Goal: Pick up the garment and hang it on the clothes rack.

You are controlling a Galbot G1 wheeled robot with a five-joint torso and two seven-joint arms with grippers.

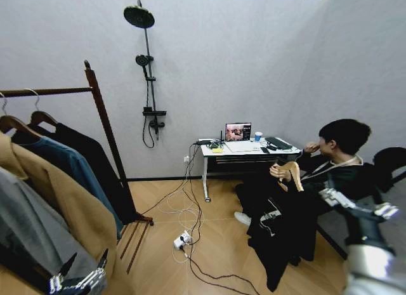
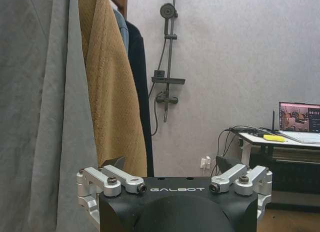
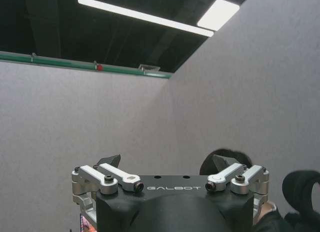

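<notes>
Grey walls enclose a wood-floored room where the tall dark reddish-brown wooden clothes rack (image 1: 101, 117) stands at the head view's left, hung with coats. At right, a seated person's hand (image 1: 280, 172) holds the black garment on a light wooden hanger (image 1: 279, 238). Near the coats, the left gripper (image 2: 170, 164) is spread wide; the right gripper (image 3: 167, 164), raised toward the wall, gapes wide too.

"GALBOT" reads in pale letters across the black body of the left tool (image 2: 175, 168), low centre, and again on the right tool (image 3: 170, 167), low centre.
</notes>
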